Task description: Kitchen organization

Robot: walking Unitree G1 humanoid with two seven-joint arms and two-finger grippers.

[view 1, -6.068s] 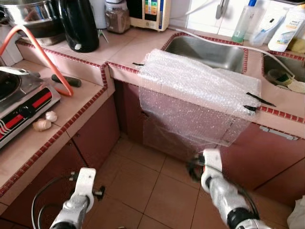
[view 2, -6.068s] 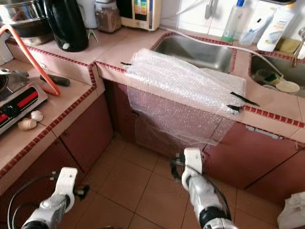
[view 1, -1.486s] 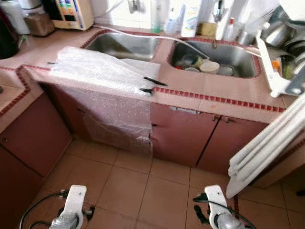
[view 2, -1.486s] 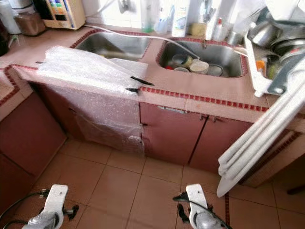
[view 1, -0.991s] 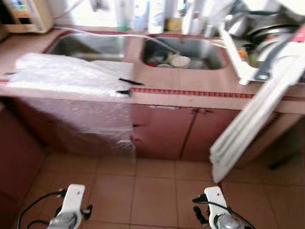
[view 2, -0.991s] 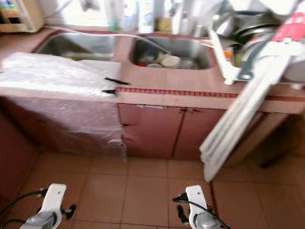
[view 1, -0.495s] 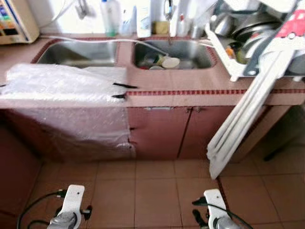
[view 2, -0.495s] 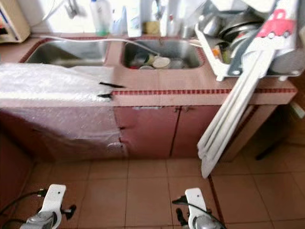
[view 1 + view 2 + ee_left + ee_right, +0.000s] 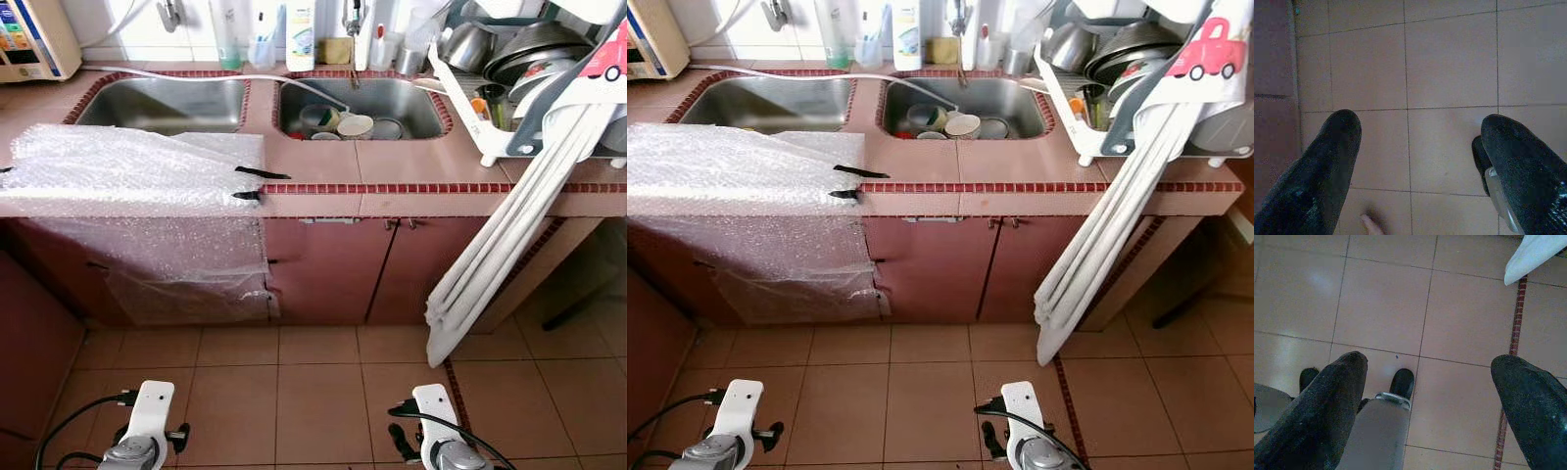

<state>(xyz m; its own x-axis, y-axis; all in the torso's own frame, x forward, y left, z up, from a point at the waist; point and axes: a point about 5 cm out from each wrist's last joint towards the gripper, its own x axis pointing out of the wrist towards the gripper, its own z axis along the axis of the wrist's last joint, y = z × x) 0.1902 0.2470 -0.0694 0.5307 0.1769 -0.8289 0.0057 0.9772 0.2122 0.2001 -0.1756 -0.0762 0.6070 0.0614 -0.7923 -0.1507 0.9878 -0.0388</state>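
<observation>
Ahead of you the tiled surface carries bubble wrap at 10 o'clock and dishes in the sink at 12. Your left gripper and right gripper hang wide open, empty, over the floor.

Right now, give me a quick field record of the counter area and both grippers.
left sink: no dishes seen
right sink: holds bowls and cups
bubble wrap: draped over counter edge, hanging down cabinet front
dish rack: right end of counter, with pots
left gripper: open, above floor tiles
right gripper: open, above floor tiles
</observation>
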